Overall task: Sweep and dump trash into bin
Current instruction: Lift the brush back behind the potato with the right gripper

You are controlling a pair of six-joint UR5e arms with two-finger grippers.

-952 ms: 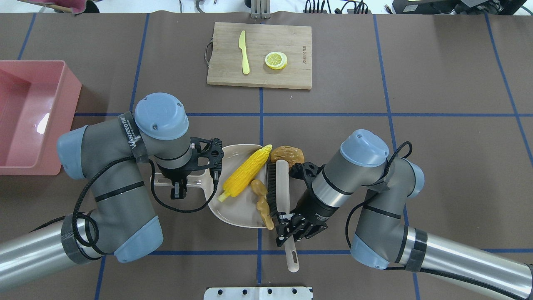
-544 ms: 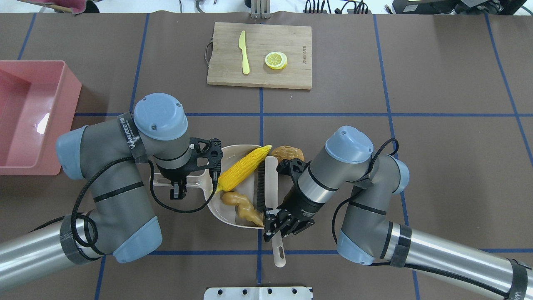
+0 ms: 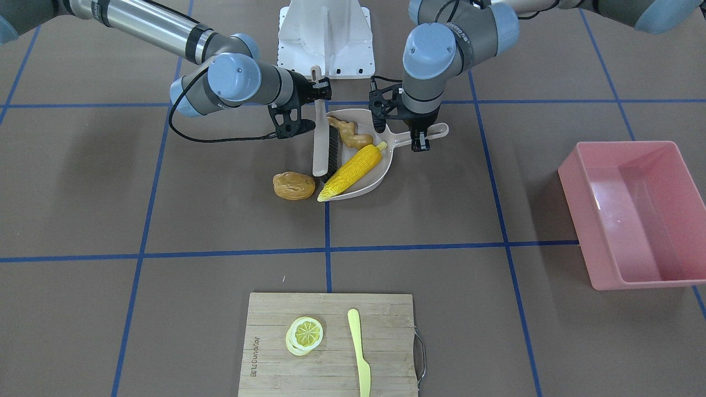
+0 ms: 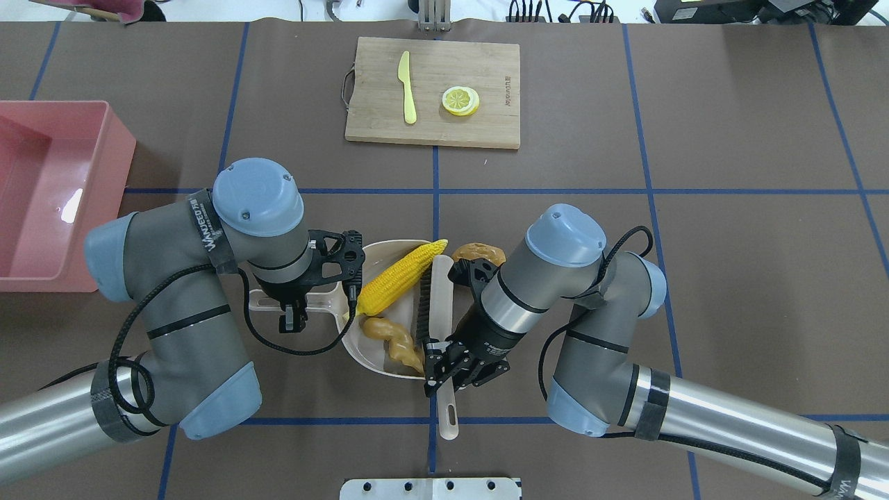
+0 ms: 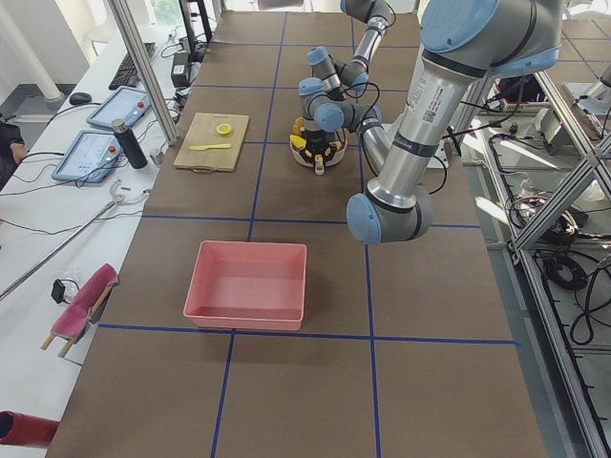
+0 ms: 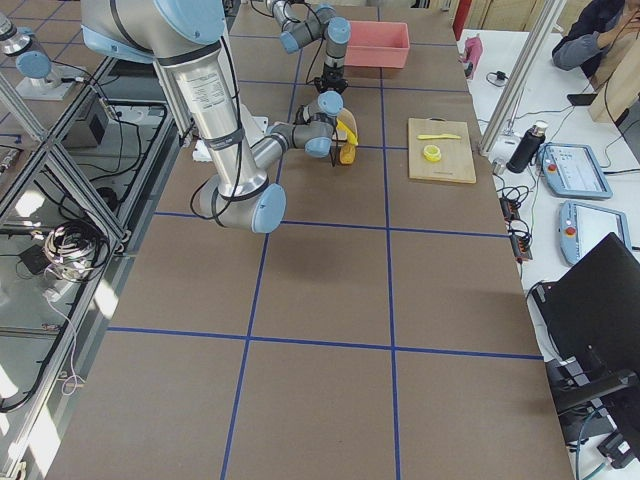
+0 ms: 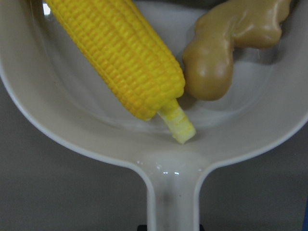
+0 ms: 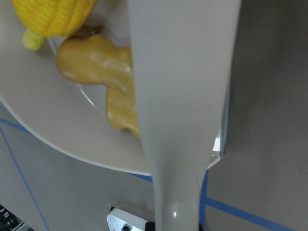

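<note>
The beige dustpan [image 4: 360, 345] lies at the table's near middle. The yellow corn cob [image 4: 392, 279] and the tan ginger root [image 4: 394, 342] lie inside it; both show in the left wrist view, corn [image 7: 120, 57] and ginger [image 7: 226, 53]. The golden-brown potato lump [image 4: 478, 253] sits on the table outside the pan, behind the brush [image 4: 439, 292]. My left gripper [image 4: 292, 300] is shut on the dustpan handle [image 7: 173, 202]. My right gripper [image 4: 444, 368] is shut on the brush handle [image 8: 183, 96]. The pink bin [image 4: 118, 160] stands at the far left edge, holding nothing.
A wooden cutting board [image 4: 486, 83] lies at the table's far middle with a yellow-green knife [image 4: 406, 87] and a lemon slice [image 4: 460, 100] on it. Blue tape lines cross the brown table. A metal base plate [image 4: 430, 488] sits at the near edge.
My right arm has swept the brush to the left, pushing the corn and ginger deeper into the dustpan. The potato stayed behind the brush. My left arm shifted slightly left.
</note>
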